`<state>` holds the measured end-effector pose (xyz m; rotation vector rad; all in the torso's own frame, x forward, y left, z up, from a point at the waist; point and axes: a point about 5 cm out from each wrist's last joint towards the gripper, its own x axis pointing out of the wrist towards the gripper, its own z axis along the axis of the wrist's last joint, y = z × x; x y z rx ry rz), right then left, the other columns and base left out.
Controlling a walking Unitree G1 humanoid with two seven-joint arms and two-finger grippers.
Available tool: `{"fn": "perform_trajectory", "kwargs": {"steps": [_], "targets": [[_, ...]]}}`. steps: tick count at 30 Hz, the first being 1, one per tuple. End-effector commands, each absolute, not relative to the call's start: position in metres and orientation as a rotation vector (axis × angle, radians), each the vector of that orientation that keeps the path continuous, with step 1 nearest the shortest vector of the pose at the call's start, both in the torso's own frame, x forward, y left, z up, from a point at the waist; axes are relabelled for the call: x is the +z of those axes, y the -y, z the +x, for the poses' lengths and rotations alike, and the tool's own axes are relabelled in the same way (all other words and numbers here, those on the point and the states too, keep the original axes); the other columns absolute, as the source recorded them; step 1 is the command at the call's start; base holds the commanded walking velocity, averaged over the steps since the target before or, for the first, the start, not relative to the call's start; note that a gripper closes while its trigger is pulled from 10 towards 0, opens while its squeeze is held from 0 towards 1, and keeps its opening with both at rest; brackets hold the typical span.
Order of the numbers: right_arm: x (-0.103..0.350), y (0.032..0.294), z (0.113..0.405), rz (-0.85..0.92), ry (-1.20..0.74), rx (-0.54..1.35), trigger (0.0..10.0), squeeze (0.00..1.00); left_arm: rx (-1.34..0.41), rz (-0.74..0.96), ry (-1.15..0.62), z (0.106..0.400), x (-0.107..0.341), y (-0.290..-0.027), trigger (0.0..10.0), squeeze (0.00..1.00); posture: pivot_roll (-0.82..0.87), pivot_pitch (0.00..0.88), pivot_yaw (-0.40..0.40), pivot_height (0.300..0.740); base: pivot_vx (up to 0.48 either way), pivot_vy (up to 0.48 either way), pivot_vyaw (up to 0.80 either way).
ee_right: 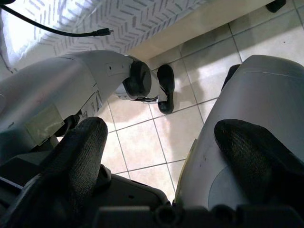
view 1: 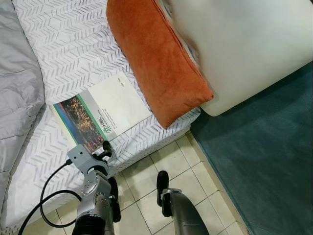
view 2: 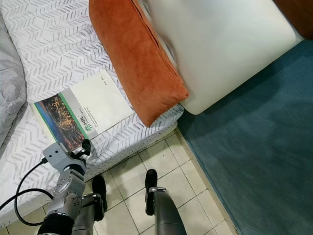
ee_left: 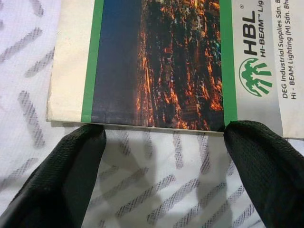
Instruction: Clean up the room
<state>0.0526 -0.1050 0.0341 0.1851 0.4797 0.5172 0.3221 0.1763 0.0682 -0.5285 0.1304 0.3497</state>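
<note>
We are looking down at the bed [view 1: 73, 39] with its white chevron-patterned sheet, and there lies the brochure [view 1: 102, 112], flat near the mattress edge, its city-lights photo and green stripes toward us. Our left pincer [ee_left: 164, 137] sits right at that near edge: from the wrist we see both black fingertips [ee_left: 78, 156] spread wide, resting on the sheet, tips touching or just short of the brochure's bottom border, one at each end of the photo panel. Nothing is held between them. From the head, the left pincer [view 1: 105, 149] shows at the mattress side, just below the brochure's corner, a black cable [view 1: 46, 193] looping off the wrist.

An orange cushion [view 1: 156, 63] lies beside the brochure, leaning onto a big white headboard [view 1: 239, 44]. A grey duvet [view 1: 17, 88] bunches at the left. Beige tiled floor [view 1: 181, 161] meets a teal wall [view 1: 264, 161] on the right.

Our right pincer [ee_right: 159, 156] hangs low over the tiles, fingers well apart and empty, beside our own silver leg.
</note>
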Motion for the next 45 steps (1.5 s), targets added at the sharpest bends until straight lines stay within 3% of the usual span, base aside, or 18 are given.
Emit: {"fn": "perform_trajectory", "kwargs": {"steps": [1, 9, 11, 12, 18, 20, 21, 22, 23, 25, 27, 29, 31, 37, 45], "targets": [[0.021, 0.108, 0.034, 0.181, -0.595, 0.523, 10.0, 0.0, 0.374, -0.524, -0.211, 0.31, 0.047, -0.175, 10.0, 0.0, -0.31, 0.648, -0.16, 0.74, 0.0, 0.0, 0.0], [0.02, 0.11, 0.034, 0.176, -0.596, 0.523, 10.0, 0.0, 0.362, -0.536, -0.217, 0.314, 0.047, -0.171, 10.0, 0.0, -0.31, 0.651, -0.164, 0.74, 0.0, 0.0, 0.0], [0.019, 0.112, 0.034, 0.17, -0.6, 0.526, 10.0, 0.0, 0.248, -0.558, -0.238, 0.303, 0.048, -0.136, 10.0, 0.0, -0.3, 0.634, -0.156, 0.74, 0.0, 0.0, 0.0], [0.015, 0.116, 0.037, 0.162, -0.596, 0.524, 10.0, 0.0, 0.124, -0.569, -0.263, 0.284, 0.048, -0.104, 10.0, 0.0, -0.27, 0.595, -0.142, 0.74, 0.0, 0.0, 0.0], [0.015, 0.131, 0.054, 0.153, -0.559, 0.494, 10.0, 0.0, -0.041, -0.541, -0.318, 0.241, 0.048, -0.08, 10.0, 0.0, -0.21, 0.488, -0.117, 0.74, 0.0, 0.0, 0.0], [0.015, 0.139, 0.073, 0.15, -0.517, 0.446, 10.0, 0.0, -0.084, -0.497, -0.311, 0.234, 0.05, -0.086, 10.0, 0.0, -0.15, 0.399, -0.094, 0.74, 0.0, 0.0, 0.0], [0.016, 0.142, 0.08, 0.15, -0.499, 0.428, 10.0, 0.0, -0.097, -0.482, -0.304, 0.233, 0.052, -0.088, 10.0, 0.0, -0.15, 0.399, -0.094, 0.74, 0.0, 0.0, 0.0], [0.02, 0.148, 0.096, 0.135, -0.452, 0.376, 10.0, 0.0, -0.129, -0.423, -0.27, 0.235, 0.059, -0.094, 10.0, 0.0, -0.11, 0.328, -0.069, 0.74, 0.0, 0.0, 0.0], [0.02, 0.148, 0.096, 0.135, -0.452, 0.376, 10.0, 0.0, -0.129, -0.423, -0.27, 0.235, 0.059, -0.094, 10.0, 0.0, -0.11, 0.328, -0.069, 0.74, 0.0, 0.0, 0.0], [0.031, 0.165, 0.144, 0.114, -0.315, 0.232, 10.0, 0.0, -0.202, -0.227, -0.147, 0.247, 0.081, -0.112, 10.0, 0.0, -0.04, 0.196, -0.027, 0.74, 0.0, 0.0, 0.0], [0.031, 0.165, 0.144, 0.114, -0.315, 0.232, 10.0, 0.0, -0.202, -0.227, -0.147, 0.247, 0.081, -0.112, 10.0, 0.0, -0.04, 0.196, -0.027, 0.74, 0.0, 0.0, 0.0], [0.039, 0.175, 0.183, 0.107, -0.219, 0.14, 10.0, 0.0, -0.192, -0.042, -0.1, 0.257, 0.09, -0.134, 10.0, 0.0, 0.01, 0.084, -0.001, 0.74, 0.0, 0.0, 0.0], [0.045, 0.181, 0.211, 0.113, -0.162, 0.077, 10.0, 0.0, -0.152, 0.087, -0.091, 0.264, 0.091, -0.153, 10.0, 0.0, 0.02, 0.029, 0.002, 0.74, 0.0, 0.0, 0.0], [0.063, 0.191, 0.246, 0.168, -0.066, -0.059, 10.0, 0.0, -0.054, 0.174, -0.131, 0.257, 0.084, -0.196, 10.0, 0.0, 0.07, 0.0, 0.004, 0.74, 0.0, 0.0, 0.0], [0.062, 0.193, 0.261, 0.169, -0.057, -0.068, 10.0, 0.0, -0.024, 0.109, -0.172, 0.243, 0.07, -0.19, 10.0, 0.0, 0.09, 0.0, -0.024, 0.74, 0.0, 0.0, 0.0]]}}
